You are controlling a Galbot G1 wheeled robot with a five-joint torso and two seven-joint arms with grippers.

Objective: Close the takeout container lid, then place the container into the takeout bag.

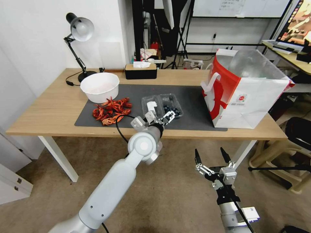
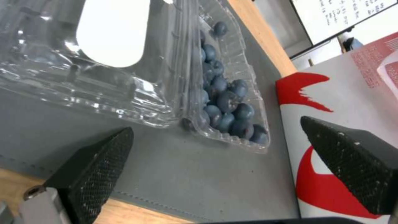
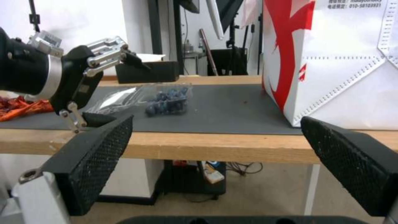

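Observation:
The takeout container [image 1: 171, 108] lies open on the dark mat, its clear base partly filled with blueberries. Its lid [image 1: 151, 106], carrying a white elongated piece, lies flat beside the base on the crayfish side. My left gripper [image 1: 160, 117] hovers open at the container's near edge, touching nothing. In the left wrist view the black fingers [image 2: 95, 165] frame the container [image 2: 226, 99] and lid [image 2: 112, 46]. The takeout bag [image 1: 246, 94] stands open at the table's right. My right gripper [image 1: 212, 158] hangs open in front of the table edge, looking at the container [image 3: 168, 99] and bag [image 3: 340, 62].
A white bowl [image 1: 99, 86] and a pile of red crayfish [image 1: 111, 110] sit left of the container. A desk lamp [image 1: 79, 32] and a black tissue box [image 1: 141, 71] stand at the back. Bare mat [image 1: 194, 110] separates container and bag.

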